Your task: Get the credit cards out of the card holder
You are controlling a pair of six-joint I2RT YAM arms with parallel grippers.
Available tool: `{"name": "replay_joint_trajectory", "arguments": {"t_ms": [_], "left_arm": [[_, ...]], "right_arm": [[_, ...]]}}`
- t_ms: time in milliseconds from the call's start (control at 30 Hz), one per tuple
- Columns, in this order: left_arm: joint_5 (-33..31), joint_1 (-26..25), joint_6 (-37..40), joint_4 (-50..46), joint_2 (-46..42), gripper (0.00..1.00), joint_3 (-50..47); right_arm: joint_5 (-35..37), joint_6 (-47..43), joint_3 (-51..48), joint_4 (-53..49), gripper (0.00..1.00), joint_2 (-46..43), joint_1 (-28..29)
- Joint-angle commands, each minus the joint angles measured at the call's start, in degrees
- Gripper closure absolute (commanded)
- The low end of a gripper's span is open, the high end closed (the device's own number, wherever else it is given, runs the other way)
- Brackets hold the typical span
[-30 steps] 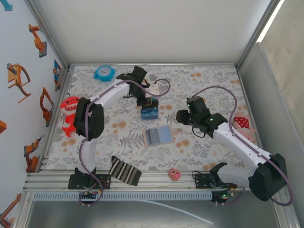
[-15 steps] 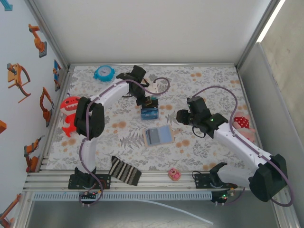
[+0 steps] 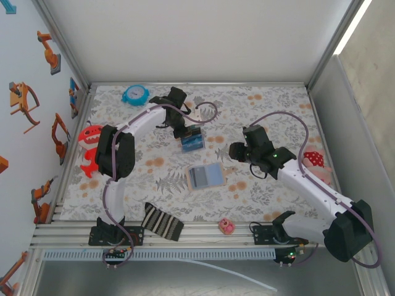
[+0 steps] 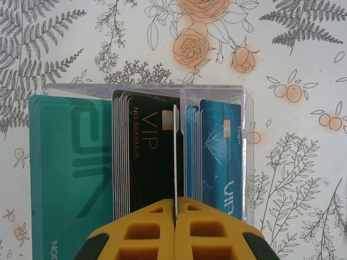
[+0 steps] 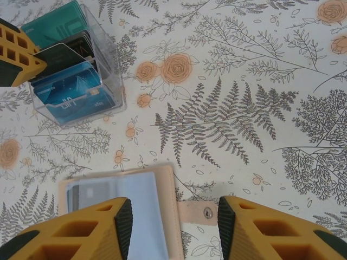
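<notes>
The card holder (image 3: 205, 176) lies open mid-table, tan-edged with a pale blue inside. Its right edge (image 5: 135, 200) and snap tab (image 5: 198, 211) sit under my right gripper (image 5: 174, 219), which is open with its fingers either side of that edge and tab, touching nothing. My left gripper (image 4: 175, 208) is shut on a thin white credit card (image 4: 175, 151) held edge-on. The card stands in a clear box (image 4: 244, 157) between black VIP cards (image 4: 146, 157) and blue cards (image 4: 219, 157), with teal cards (image 4: 70, 173) on the left. From above, the left gripper (image 3: 187, 131) hangs over the box (image 3: 192, 143).
A blue alarm clock (image 3: 135, 94) stands at the back left and a red fish toy (image 3: 91, 148) at the left edge. A striped cloth (image 3: 162, 221) and a small pink object (image 3: 226, 226) lie near the front. A red-and-white toy (image 3: 315, 159) is at the right.
The left gripper has shifted slightly left and down over the clear box, still holding the card. The right arm has stayed almost still.
</notes>
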Motion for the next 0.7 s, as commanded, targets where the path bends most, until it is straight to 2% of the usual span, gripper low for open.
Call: {"name": "replay_joint_trajectory", "arguments": {"t_ms": [0,67,133,400,667], "left_arm": [[-1.6,0.6,-2.3,1.1,-0.6,0.90,-1.1],[-1.8,0.6,-3.0,1.9,-1.0,0.73,-1.3],[-2.4,0.6,-3.7,3.0,-1.5,0.65,-1.4],[-5.1,0.3,-5.6,7.2,-5.5,0.62,-3.7],[-3.2,0.0,-12.0,15.3,-17.7,0.56,-12.9]], "right_arm": [[0.1,-0.5,0.0,0.9,0.54,0.6,0.5],[-0.3,-0.7,0.1,1.0,0.54,1.1,0.5],[-0.6,-0.8,0.3,1.0,0.54,1.5,0.5],[-1.2,-0.9,0.6,1.4,0.56,2.2,0.9],[1.0,-1.3,3.3,-0.2,0.60,7.0,6.4]]}}
